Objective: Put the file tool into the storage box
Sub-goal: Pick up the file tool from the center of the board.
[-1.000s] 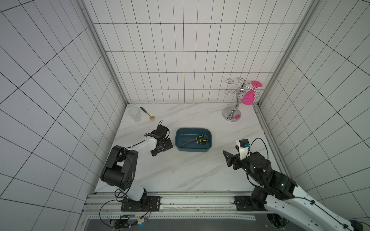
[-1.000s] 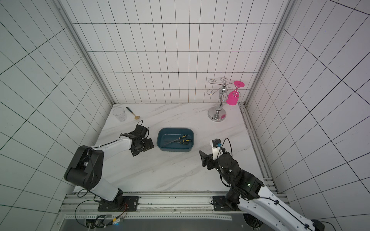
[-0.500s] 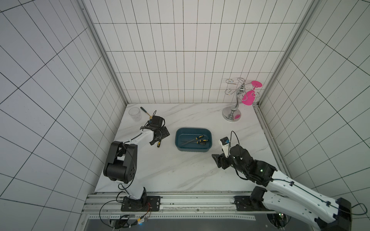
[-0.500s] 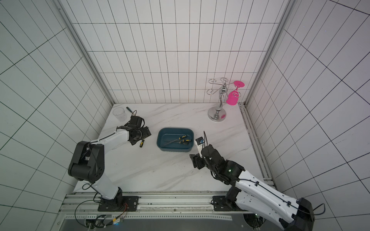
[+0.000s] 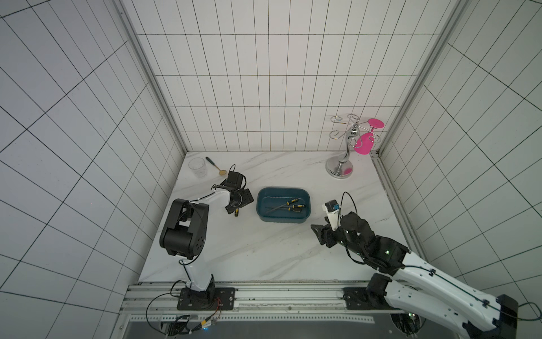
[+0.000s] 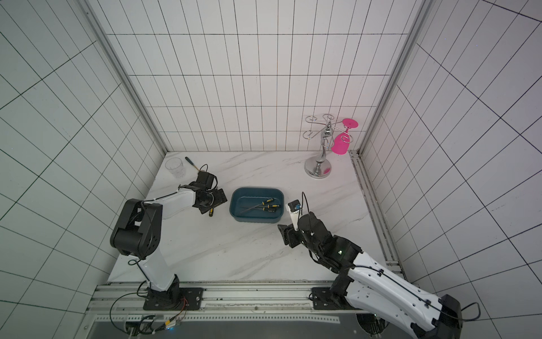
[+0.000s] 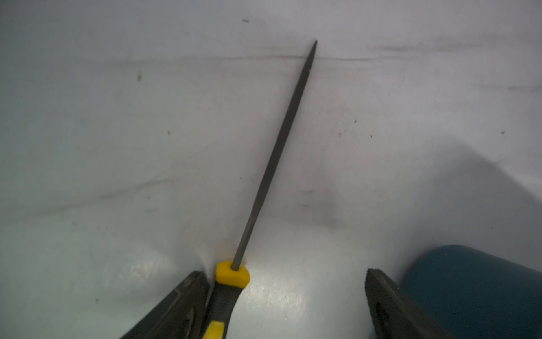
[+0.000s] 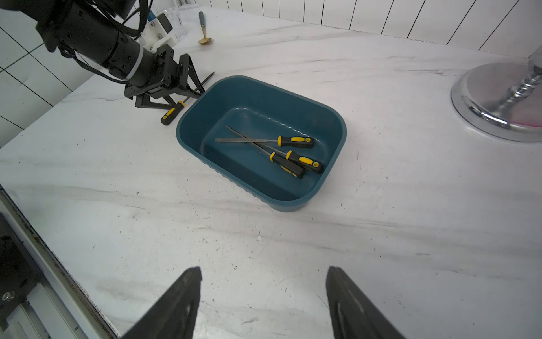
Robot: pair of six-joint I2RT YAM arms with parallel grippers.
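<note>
At the far left of the tabletop (image 5: pixel 249 252) stand a clear cup (image 5: pixel 198 168) and a spoon (image 5: pixel 215 166). Nearer, the left claw (image 7: pixel 283 273) is spread wide and grips nothing. The file tool (image 7: pixel 272 158) lies flat on the tabletop between its fingers, handle just beside one finger, immediately left of the storage box (image 5: pixel 283 189). Three files (image 8: pixel 293 142) lie inside the box. At the near right, the right claw (image 8: pixel 263 270) hangs open and empty. A chrome rack (image 5: pixel 340 171) carrying a pink glass (image 5: pixel 363 144) stands far right.

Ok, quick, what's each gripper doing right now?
Left gripper: open, jaws straddling the file handle on the table, no grip yet.
Right gripper: open, holding nothing.
</note>
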